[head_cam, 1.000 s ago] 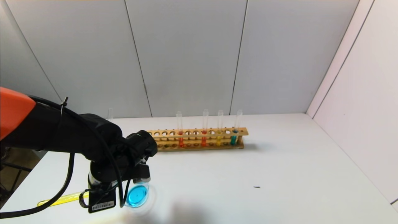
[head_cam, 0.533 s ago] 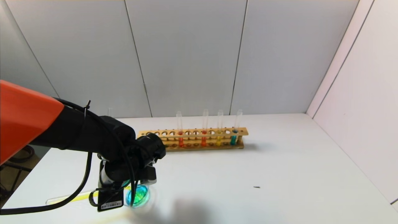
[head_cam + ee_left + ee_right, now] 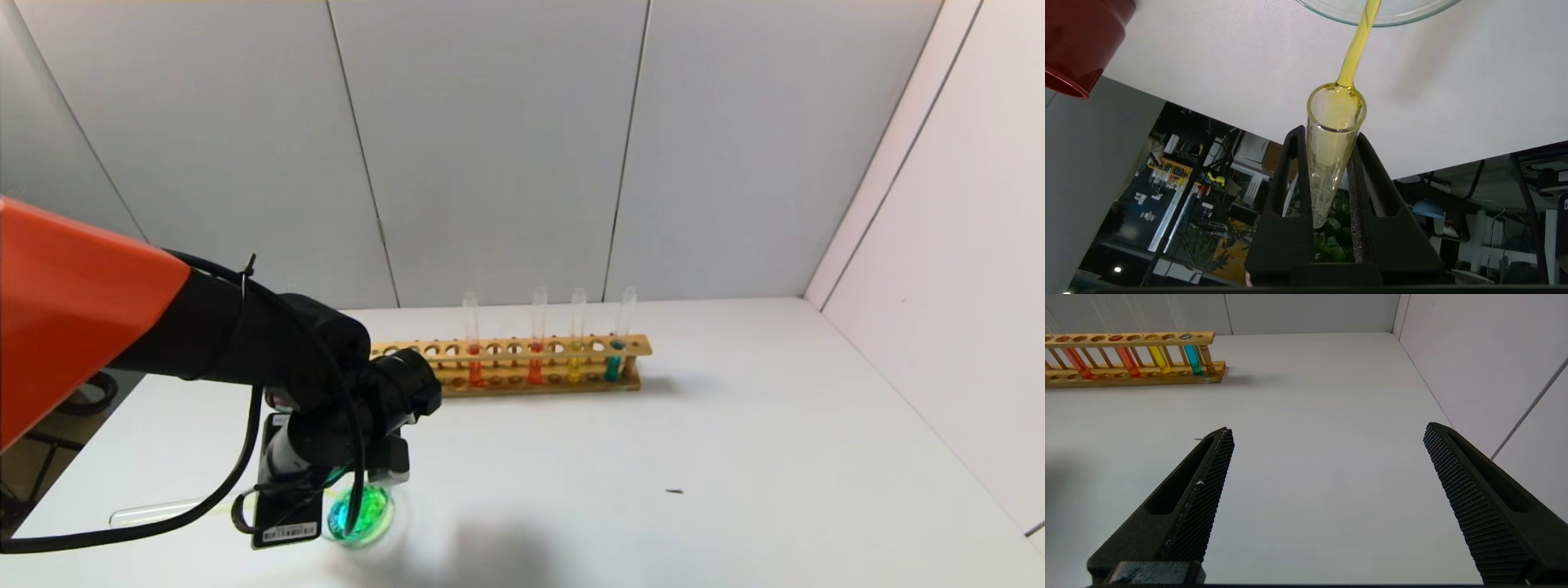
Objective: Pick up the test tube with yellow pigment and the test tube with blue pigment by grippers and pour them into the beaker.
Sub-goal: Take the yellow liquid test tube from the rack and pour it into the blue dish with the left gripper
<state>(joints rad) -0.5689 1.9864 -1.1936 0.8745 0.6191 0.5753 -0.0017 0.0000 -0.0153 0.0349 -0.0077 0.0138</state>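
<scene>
Currently pouring: left gripper (image 3: pixel 1331 179) clamped on the slim clear glass test tube with yellow pigment (image 3: pixel 1333 143), tipped with its open mouth toward the small squat clear glass beaker (image 3: pixel 360 513) at the table's near left. Long axis running from the rounded end, out left of the gripper, down to the mouth just above the beaker rim (image 3: pixel 1331 18); a yellow stream (image 3: pixel 1357 45) crossing into it. Beaker contents showing green. Little liquid left in the tube, so likely near the end of this pour. Right gripper (image 3: pixel 1327 490) parked wide open above the white table (image 3: pixel 1310 416), well apart from the long wooden tube rack (image 3: pixel 522 363).
</scene>
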